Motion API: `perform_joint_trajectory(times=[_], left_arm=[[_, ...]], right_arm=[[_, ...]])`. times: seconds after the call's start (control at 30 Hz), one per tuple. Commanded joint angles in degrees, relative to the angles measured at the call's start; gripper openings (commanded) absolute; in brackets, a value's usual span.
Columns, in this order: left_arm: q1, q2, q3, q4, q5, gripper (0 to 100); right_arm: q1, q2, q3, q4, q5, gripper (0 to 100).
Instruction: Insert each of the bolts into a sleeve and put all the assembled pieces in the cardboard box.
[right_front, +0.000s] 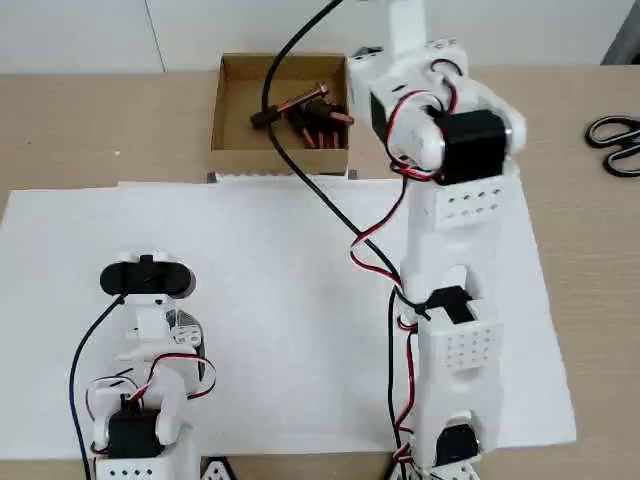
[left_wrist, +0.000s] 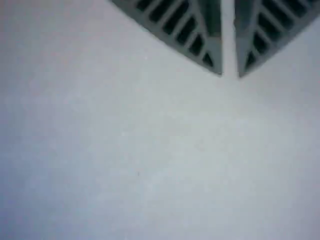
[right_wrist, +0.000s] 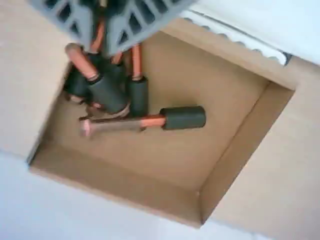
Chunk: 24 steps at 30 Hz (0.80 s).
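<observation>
There is a big table (right_front: 90, 120) made of light brown wood. A large white sheet of paper (right_front: 260, 300) lies flat on it and covers most of the near part. The brown wood shows past the sheet on the far side and on the right. Black scissors (right_front: 615, 142) lie on the wood at the right edge, away from the sheet. Behind the table is a plain white wall (right_front: 80, 30) with a thin line (right_front: 155, 35) running down it. Something dark grey (right_front: 626, 35) stands in the far right corner. The light is soft and even, with only faint shadows.
</observation>
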<state>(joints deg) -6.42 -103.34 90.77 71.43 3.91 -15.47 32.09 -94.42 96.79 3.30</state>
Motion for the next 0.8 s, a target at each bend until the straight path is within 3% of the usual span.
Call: perform_joint_trajectory(times=[0.0, 0.2, 0.5, 0.77], left_arm=[[-0.1, -0.4, -0.2, -1.1, -0.3, 1], [-0.1, -0.4, -0.2, -1.1, -0.3, 1], [-0.1, -0.4, -0.2, -1.1, -0.3, 1], [-0.1, -0.4, -0.2, -1.1, -0.3, 1]], right_arm=[[2.3, -5.9, 0.5, 0.5, 0.5, 0.3], [5.0, -20.4, 18.2, 0.4, 0.4, 0.3], [5.1, -46.4, 63.6, -1.2, -5.9, 0.7], [9.6, -65.6, 101.1, -12.2, -11.2, 0.7]])
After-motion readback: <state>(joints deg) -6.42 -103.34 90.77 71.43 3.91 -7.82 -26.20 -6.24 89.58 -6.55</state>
